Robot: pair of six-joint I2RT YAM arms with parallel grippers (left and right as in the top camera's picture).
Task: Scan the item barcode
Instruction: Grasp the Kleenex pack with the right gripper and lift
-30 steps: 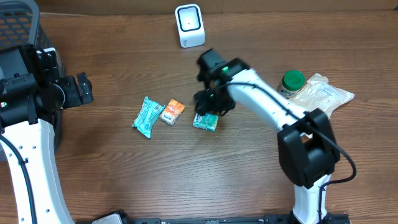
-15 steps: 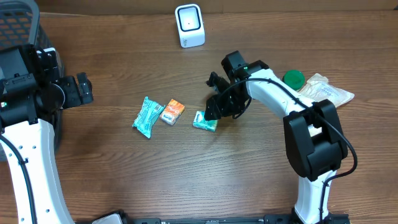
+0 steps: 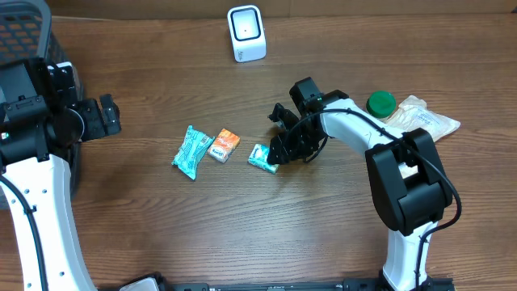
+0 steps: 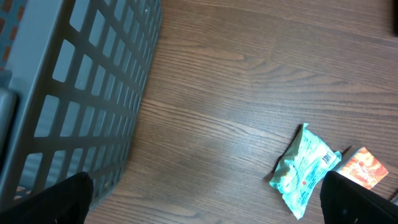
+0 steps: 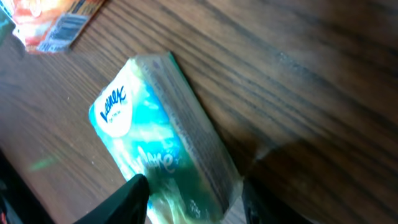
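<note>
We see the Kleenex tissue pack lying flat on the wooden table, just right of an orange packet and well apart from the white barcode scanner. The right gripper straddles one end of the pack, a finger on each side; we cannot tell whether it is clamped. The left gripper hangs released, fingers spread wide, beside the grey basket.

Right gripper down on the wood table, at the right end of teal tissue pack. Orange packet and teal packet just left. White scanner at far edge. Green-lidded jar touching clear bag. Left gripper beside grey basket.
</note>
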